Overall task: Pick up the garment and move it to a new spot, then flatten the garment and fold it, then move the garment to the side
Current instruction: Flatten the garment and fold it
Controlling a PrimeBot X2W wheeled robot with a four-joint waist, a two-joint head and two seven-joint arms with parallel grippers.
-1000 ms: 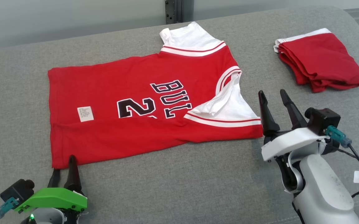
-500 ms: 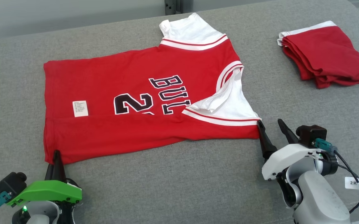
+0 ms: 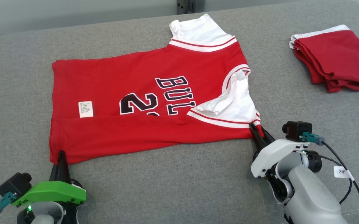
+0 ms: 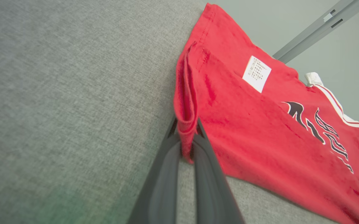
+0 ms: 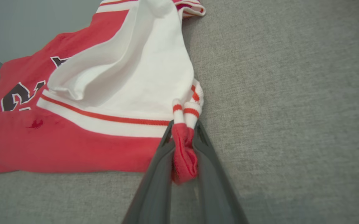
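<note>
Soft, even light falls from overhead, with no glare and no hard shadows. In the head view the grey worktop [image 3: 179, 180] is evenly bright and sharp, and the garment [image 3: 142, 93] casts just a thin, faint shadow along its near hem. The wrist views are softer: the left pincer [image 4: 185, 124] and the right pincer [image 5: 184, 124] blur toward the bottom edge, out of focus. A green tint stains the left wrist view's lower left corner. The white sleeve [image 5: 154, 71] is very bright — nearly washed out.

Left gripper [image 3: 61, 154] pinched closed, right gripper [image 3: 257, 129] clamped
</note>
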